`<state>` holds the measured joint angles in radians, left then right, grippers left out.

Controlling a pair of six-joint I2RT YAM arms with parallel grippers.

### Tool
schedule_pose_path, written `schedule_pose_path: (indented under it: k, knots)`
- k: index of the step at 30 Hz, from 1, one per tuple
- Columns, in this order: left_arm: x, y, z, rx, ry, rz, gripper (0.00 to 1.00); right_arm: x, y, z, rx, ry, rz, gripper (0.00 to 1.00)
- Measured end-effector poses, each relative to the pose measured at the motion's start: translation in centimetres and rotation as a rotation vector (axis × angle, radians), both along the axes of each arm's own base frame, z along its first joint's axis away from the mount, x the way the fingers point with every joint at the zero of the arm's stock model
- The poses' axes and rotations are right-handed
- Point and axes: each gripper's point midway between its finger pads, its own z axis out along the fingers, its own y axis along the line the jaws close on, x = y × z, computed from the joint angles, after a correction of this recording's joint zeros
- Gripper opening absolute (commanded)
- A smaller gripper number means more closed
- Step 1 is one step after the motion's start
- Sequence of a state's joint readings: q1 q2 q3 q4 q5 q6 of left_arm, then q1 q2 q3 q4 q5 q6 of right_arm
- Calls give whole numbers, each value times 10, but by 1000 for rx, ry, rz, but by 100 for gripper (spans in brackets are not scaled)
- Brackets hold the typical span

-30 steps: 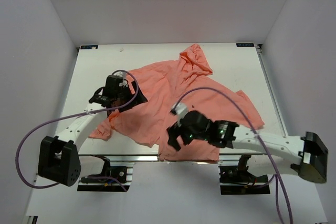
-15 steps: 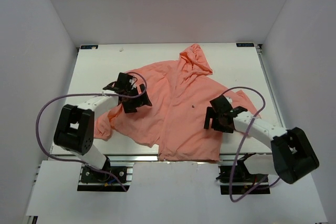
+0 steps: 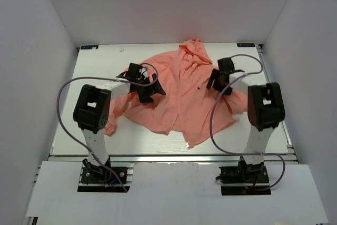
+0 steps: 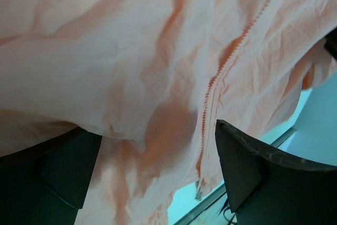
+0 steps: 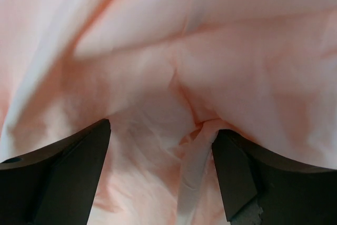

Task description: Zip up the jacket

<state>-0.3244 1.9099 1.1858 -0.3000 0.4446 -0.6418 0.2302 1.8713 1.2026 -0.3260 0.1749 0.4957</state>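
Note:
The salmon-pink jacket (image 3: 174,101) lies wrinkled on the white table, hood (image 3: 194,51) at the far side and a tiny dark mark (image 3: 198,87) on its chest. My left gripper (image 3: 148,89) rests on the jacket's left part, jaws wide apart. In the left wrist view (image 4: 158,130) fabric fills the gap and the zipper teeth (image 4: 218,77) run diagonally towards the hem. My right gripper (image 3: 216,80) sits at the jacket's right shoulder, also open. In the right wrist view (image 5: 162,130) it faces bunched fabric (image 5: 174,51) with a fold (image 5: 197,156) between the fingers.
The white table (image 3: 100,72) has walls at the back and both sides. Purple cables (image 3: 66,90) loop from both arms over the table. The jacket's left sleeve (image 3: 111,125) trails towards the near left. A metal rail (image 3: 168,156) runs along the near edge.
The right gripper swung out from the near side to the far half of the table; the left only shifted slightly right over the jacket. The jacket shifted away from the front edge and bunched narrower, its right side folded in.

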Motion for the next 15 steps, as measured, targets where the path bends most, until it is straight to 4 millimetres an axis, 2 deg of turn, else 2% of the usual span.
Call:
schedule_pose_path:
  k: [2, 4, 7, 10, 12, 15]
  knots:
    - [18, -9, 2, -26, -22, -2, 98, 37, -5, 2, 18, -35, -7, 81]
    - [36, -19, 6, -51, -40, -8, 98, 65, -10, 5, 35, -62, 3, 81]
    - [54, -28, 10, -57, -68, -12, 98, 86, -18, 10, 38, -90, 29, 85]
    - [52, -30, 16, -46, -75, -13, 98, 76, -20, 21, 20, -99, 77, 89]
    - [42, -33, 21, -39, -80, -24, 98, 52, -19, 34, 3, -113, 116, 89]
    - [13, -33, 31, -17, -77, -43, 98, 13, -19, 67, -24, -144, 147, 89]
